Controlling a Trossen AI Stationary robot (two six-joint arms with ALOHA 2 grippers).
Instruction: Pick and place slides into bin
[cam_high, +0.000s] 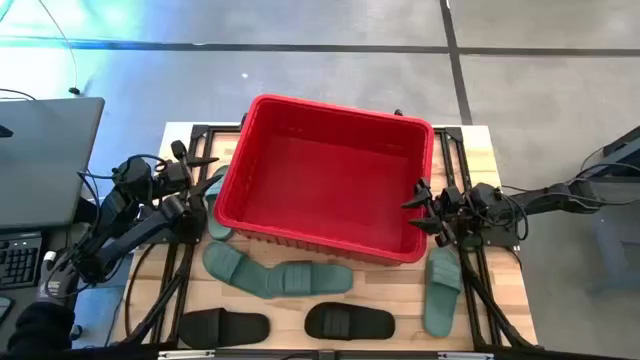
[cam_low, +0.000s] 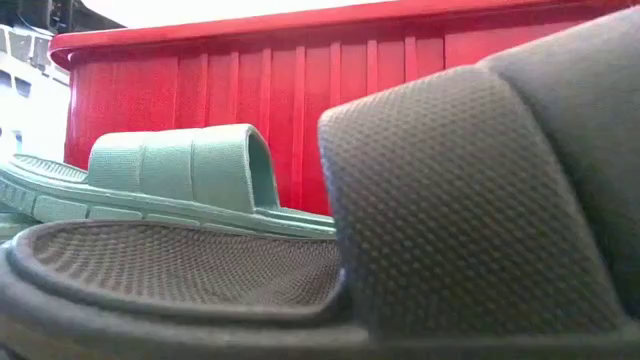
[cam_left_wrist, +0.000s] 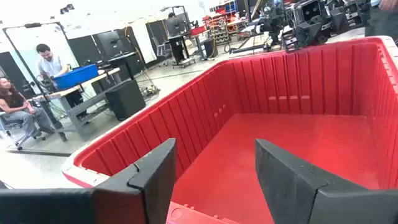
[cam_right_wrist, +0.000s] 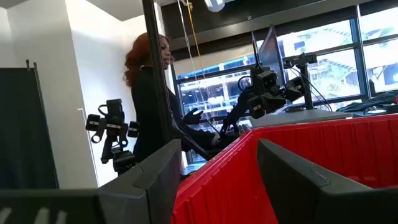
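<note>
The red bin (cam_high: 325, 180) stands at the middle of the table, nothing inside it that I can see. Several green slides lie outside it: one against its left wall (cam_high: 215, 218), two overlapping in front (cam_high: 270, 275), one at the right (cam_high: 441, 290). Two black slides (cam_high: 222, 326) (cam_high: 348, 322) lie on their soles by the near edge. One black slide (cam_low: 470, 200) fills the low view, with a green slide (cam_low: 180, 170) behind it. My left gripper (cam_left_wrist: 214, 155) is open beside the bin's left rim. My right gripper (cam_right_wrist: 217, 155) is open at the bin's right rim (cam_high: 425, 205).
A laptop (cam_high: 40, 160) and a keyboard sit off the table's left side. Cables and frame rails run along both table edges. People (cam_left_wrist: 46, 62) and other equipment show in the room beyond the table. Bare wood (cam_high: 480, 150) shows at the far right corner.
</note>
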